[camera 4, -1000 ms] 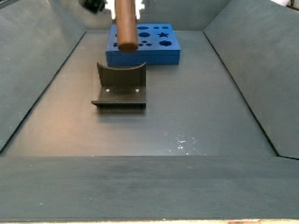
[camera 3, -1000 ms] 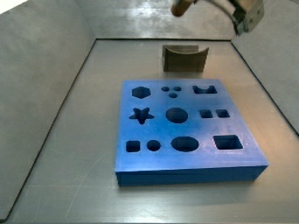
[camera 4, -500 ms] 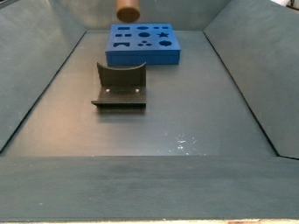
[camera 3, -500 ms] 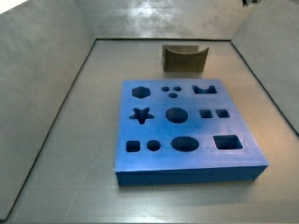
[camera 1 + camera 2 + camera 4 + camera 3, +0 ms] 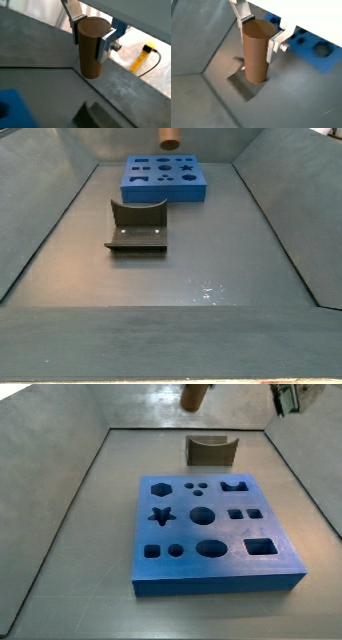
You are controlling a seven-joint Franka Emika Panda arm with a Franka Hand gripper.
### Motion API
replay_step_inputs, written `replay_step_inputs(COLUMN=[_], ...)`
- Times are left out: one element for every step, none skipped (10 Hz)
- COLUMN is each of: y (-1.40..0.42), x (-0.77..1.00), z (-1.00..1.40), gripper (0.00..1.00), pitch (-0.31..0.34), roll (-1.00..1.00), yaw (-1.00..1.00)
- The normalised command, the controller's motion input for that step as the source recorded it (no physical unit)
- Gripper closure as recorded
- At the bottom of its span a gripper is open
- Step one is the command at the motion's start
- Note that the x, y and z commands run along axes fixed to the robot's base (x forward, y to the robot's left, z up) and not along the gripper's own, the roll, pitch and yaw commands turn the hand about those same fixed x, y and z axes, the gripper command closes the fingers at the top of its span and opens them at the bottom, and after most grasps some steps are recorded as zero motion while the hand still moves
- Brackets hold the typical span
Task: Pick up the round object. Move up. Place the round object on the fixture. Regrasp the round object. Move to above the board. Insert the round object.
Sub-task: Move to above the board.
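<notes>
The round object, a brown-orange cylinder peg, hangs tilted in my gripper, which is shut on its upper part. Both wrist views show the silver fingers pressing on opposite sides of the peg. In both side views only the peg's lower end shows at the top edge, high above the floor; the gripper is cut off there. The olive-brown fixture stands with nothing in its notch. The blue board lies flat with its holes unfilled.
Grey sloping walls enclose the floor. In a wrist view the fixture lies below the peg and the board off to one side. A yellow tool lies outside the enclosure.
The peg has risen a little and shifted sideways. The gripper stays shut on it.
</notes>
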Motion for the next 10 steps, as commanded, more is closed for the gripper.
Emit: replay_step_inputs(y=[-1.00, -0.83, -0.43, -0.20, -0.09, -0.03, 0.00, 0.02, 0.03, 0.03], x=[-0.52, -0.45, -0.27, -0.17, -0.12, -0.10, -0.08, -0.07, -0.06, -0.05], z=[-0.17, -0.13, -0.07, -0.03, -0.01, 0.01, 0.01, 0.01, 0.01, 0.01], gripper=[1.00, 1.00, 1.00, 1.00, 1.00, 1.00, 1.00, 1.00, 1.00, 1.00], pitch=[-0.028, -0.025, -0.018, -0.012, -0.010, -0.009, -0.006, -0.003, 0.002, 0.001], roll=[-1.00, -1.00, -1.00, -1.00, -1.00, -1.00, -1.00, -1.00, -1.00, -1.00], yaw=[-0.13, -0.13, -0.12, -0.11, -0.11, -0.11, -0.10, -0.10, -0.09, -0.09])
